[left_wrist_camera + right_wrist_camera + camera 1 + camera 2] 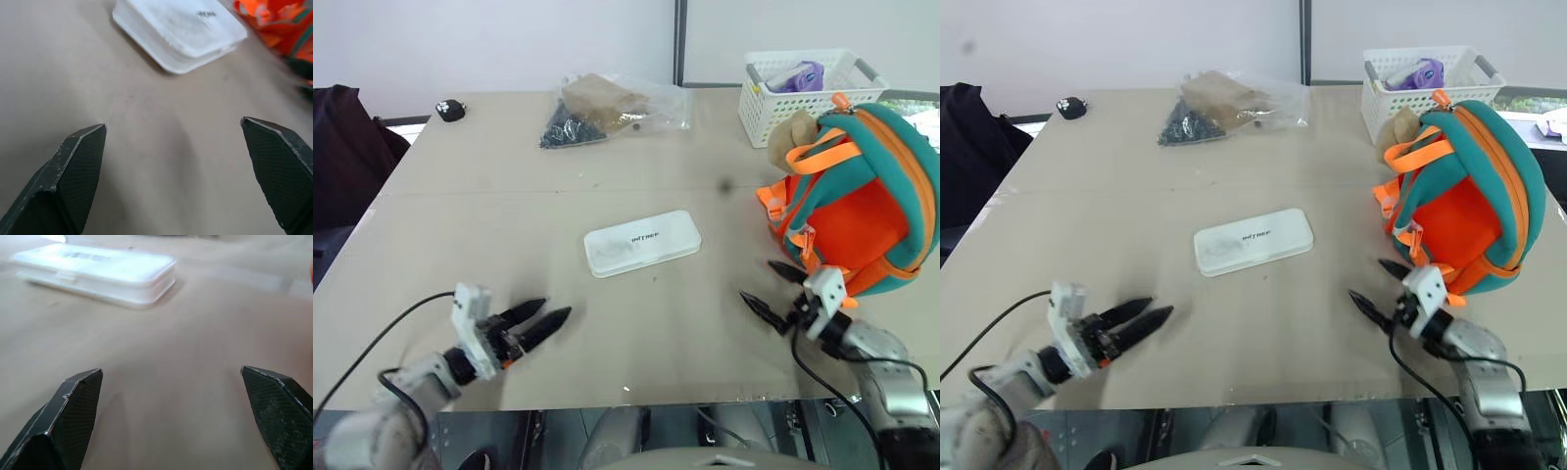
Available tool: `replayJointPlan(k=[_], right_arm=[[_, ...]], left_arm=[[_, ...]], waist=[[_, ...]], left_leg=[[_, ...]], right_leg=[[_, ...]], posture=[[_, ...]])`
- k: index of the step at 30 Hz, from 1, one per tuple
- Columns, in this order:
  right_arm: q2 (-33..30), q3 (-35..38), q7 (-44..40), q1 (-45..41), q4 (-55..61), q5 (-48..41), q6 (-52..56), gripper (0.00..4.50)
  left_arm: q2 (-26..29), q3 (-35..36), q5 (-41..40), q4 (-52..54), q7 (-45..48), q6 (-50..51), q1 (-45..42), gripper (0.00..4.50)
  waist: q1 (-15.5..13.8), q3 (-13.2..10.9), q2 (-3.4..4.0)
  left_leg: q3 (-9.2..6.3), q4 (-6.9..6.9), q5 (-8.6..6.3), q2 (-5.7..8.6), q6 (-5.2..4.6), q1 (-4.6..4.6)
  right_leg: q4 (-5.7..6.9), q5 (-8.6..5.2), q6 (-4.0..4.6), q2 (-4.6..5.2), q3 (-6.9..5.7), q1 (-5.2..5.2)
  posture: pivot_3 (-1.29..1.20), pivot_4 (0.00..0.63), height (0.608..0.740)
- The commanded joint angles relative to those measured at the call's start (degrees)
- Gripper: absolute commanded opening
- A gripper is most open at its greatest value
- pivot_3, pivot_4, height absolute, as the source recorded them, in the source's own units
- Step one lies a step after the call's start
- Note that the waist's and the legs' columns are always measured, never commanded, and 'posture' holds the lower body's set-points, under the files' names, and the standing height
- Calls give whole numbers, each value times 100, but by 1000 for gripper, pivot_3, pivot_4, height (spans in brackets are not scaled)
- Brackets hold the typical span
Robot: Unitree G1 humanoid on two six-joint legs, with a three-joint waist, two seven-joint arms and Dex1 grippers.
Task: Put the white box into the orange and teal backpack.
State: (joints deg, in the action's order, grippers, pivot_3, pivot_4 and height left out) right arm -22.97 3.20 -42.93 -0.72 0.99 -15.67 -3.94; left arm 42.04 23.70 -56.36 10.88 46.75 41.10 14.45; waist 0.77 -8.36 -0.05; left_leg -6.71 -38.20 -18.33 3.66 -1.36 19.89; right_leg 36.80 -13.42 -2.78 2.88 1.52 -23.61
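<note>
The white box point(642, 242) lies flat in the middle of the bench point(509, 196), dark lettering facing up, nothing touching it. Over on the right side sits the orange and teal backpack point(862, 196), standing up on its base with its orange panel facing the centre of the bench and a tan plush piece point(793, 127) tucked at its top corner. Box and backpack are apart, with bare bench between them.

The left pincer point(540, 317) hovers low over the near-left part of the bench, its two black fingers spread wide and empty, aimed toward the box. In the left wrist view the box point(181, 32) lies ahead of the parted fingertips, well clear of them, with a blur of orange backpack point(279, 24) at the edge.

The right pincer point(773, 289) sits just in front of the backpack's lower edge, fingers parted and holding nothing, pointing across toward the box. Its wrist view shows the box point(98, 271) lying side-on beyond the open fingers.

At the far side of the bench: a clear plastic bag point(607, 108) of dark and tan items, a white lattice basket point(803, 83) behind the backpack, and a small black object point(450, 110) by the far-left edge.
</note>
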Motion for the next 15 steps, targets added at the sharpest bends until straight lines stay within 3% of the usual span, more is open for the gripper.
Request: replayJointPlan(k=[1, 8, 15], right_arm=[[308, -151, 826, -704, -148, 574, 5, 3041], [696, -570, 2145, -1906, -1361, 1816, -22, 24], [862, -852, 2528, -2413, -2126, 2227, -355, 24]], left_arm=[[570, 126, -410, -1041, 461, 896, -874, 4500], [815, -1034, -19, -2967, 1103, 2551, -3093, 4500], [237, -1926, 795, -4729, 1384, 3260, -4892, 4500]], waist=[[-7, -5, -4], [28, -9, -10], [134, -9, -18]], left_leg=[[-7, -1, 1, 4, 2, 2], [-12, 1, 6, 18, 10, 9], [-16, 5, 14, 20, 22, 11]], right_leg=[[2, 0, 0, -2, -10, -1], [-1, 1, 1, -20, -9, -13], [6, 1, 2, -23, -10, -22]], posture=[[0, 150, 740], [0, 150, 740], [0, 150, 740]])
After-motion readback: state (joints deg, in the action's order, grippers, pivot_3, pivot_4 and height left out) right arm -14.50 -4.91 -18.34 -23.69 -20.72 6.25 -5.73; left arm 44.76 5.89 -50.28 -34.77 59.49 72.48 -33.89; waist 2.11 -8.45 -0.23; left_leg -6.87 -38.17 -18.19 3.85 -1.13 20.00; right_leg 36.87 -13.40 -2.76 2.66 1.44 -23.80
